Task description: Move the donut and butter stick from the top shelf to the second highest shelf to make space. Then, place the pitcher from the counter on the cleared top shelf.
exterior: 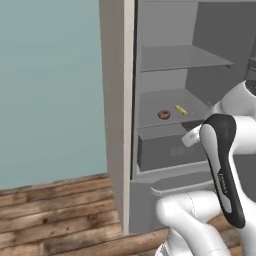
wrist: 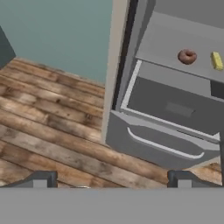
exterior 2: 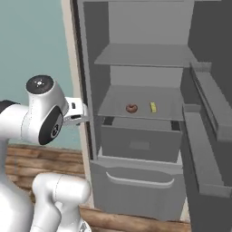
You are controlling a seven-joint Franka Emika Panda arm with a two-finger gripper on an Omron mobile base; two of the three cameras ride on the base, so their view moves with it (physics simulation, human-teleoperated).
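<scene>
We see an open fridge. The donut [exterior 2: 132,108] and the butter stick [exterior 2: 153,107] lie side by side, apart, on the second highest shelf [exterior 2: 118,102], butter to the right. The top shelf [exterior 2: 136,56] above is bare. Our claw [wrist: 112,179] is spread wide, gripping nothing, over the wooden floor [wrist: 52,127]; its tips are partly cut off. The arm [exterior: 225,165] hides the drawer's [exterior 2: 140,140] right end from the left.

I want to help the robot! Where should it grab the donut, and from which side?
Probably across the donut's outer ring, coming in from the open fridge front and slightly above. It lies flat on its shelf, and the butter stick sits apart beside it, so both sides look free for the wide-open pincer.
</scene>
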